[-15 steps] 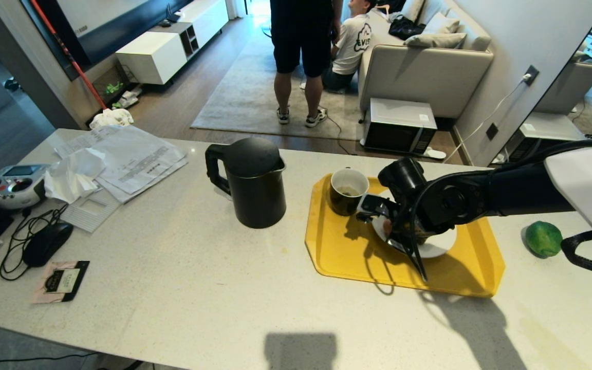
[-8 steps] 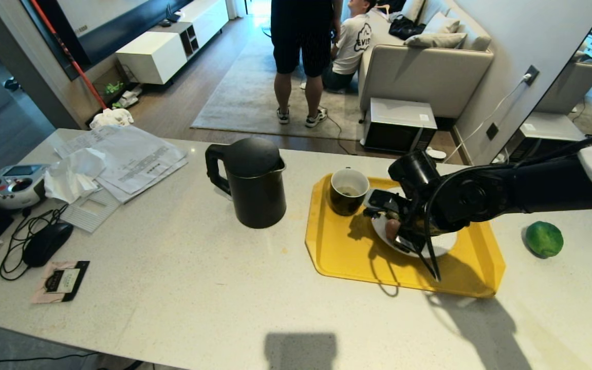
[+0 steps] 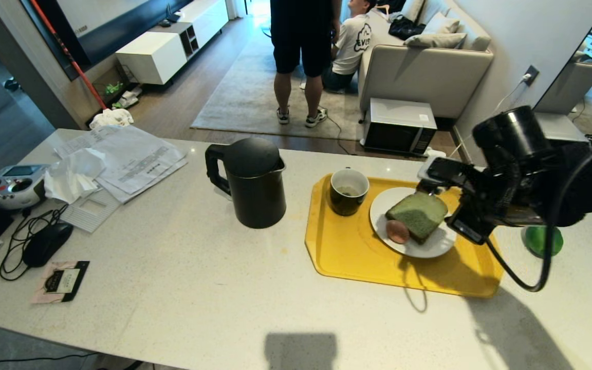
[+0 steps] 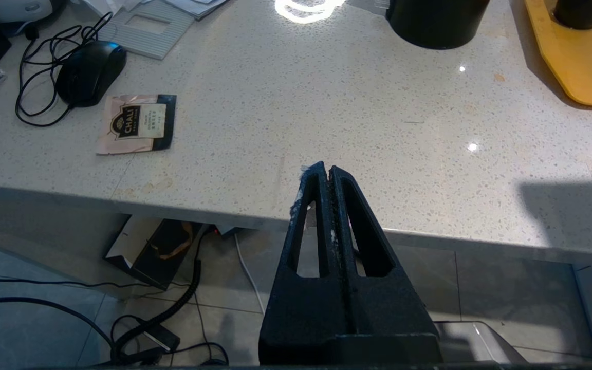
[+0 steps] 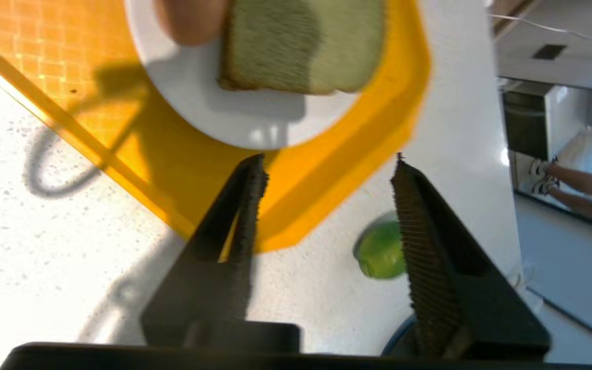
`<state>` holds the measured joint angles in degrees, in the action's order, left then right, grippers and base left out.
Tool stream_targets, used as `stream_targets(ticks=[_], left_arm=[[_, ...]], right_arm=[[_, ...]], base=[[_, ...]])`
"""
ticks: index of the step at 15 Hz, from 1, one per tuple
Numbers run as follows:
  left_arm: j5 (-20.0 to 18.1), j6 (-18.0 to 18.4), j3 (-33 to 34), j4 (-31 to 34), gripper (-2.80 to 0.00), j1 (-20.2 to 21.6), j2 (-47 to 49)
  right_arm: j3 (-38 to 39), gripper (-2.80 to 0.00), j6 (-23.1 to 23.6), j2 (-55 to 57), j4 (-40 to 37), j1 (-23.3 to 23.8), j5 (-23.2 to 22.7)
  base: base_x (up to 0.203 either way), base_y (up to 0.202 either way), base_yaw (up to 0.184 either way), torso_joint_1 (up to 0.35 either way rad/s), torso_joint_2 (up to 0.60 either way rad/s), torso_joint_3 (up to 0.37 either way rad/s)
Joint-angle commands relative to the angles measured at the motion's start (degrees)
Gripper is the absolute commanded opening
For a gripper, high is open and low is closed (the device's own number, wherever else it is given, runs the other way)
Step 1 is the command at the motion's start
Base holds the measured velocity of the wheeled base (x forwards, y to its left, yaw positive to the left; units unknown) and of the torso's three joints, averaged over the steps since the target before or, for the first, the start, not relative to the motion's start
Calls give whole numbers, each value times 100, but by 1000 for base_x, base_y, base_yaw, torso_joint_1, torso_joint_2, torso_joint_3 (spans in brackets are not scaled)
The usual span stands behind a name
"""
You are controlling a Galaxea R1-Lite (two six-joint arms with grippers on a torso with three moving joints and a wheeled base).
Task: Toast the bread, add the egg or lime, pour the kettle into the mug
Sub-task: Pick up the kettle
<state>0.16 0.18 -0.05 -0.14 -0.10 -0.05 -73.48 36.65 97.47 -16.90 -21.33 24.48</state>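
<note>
- One slice of bread [image 3: 418, 215]: thick, square, greenish-grey face, darker brown crust, lying on the white plate [image 3: 429, 248] on the yellow tray [image 3: 347, 252].
- One egg [image 3: 398, 231]: small, smooth, pinkish-brown, on the same plate, touching the bread's near-left edge.
- One lime [image 3: 538, 240]: round, glossy green, off the tray, on the counter [image 3: 198, 288] just beyond the tray's right edge, partly hidden behind the right arm.
- One mug [image 3: 348, 191]: black outside, white inside, standing upright in the tray's far-left corner, just beside the plate.
- One kettle [image 3: 248, 181]: tall, matte black, domed lid, loop handle turned away from the tray, standing on the counter left of the tray.
- Right gripper [image 5: 327, 167]: raised above the tray's right side, fingers apart, nothing between them.
- Left gripper [image 4: 326, 172]: well left of the tray at the counter's near edge, fingers pressed together, empty.
- Two people beyond the counter: one standing on the rug, one seated by the sofa.
</note>
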Motion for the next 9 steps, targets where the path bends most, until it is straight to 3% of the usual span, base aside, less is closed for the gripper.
stream_targets(ticks=[1, 6, 9], left_arm=[[2, -1, -4, -4, -280, 1, 5], [2, -1, 5, -4, -280, 1, 5], [2, -1, 3, -4, -280, 1, 5]], right_arm=[[253, -280, -288, -1162, 13, 68, 17], [919, -280, -1435, -2935, 212, 212, 51], [1292, -280, -1815, -3997, 236, 672, 38]], base=[[0, 0, 0, 0, 0, 0], [0, 0, 0, 0, 0, 0], [0, 0, 0, 0, 0, 0]])
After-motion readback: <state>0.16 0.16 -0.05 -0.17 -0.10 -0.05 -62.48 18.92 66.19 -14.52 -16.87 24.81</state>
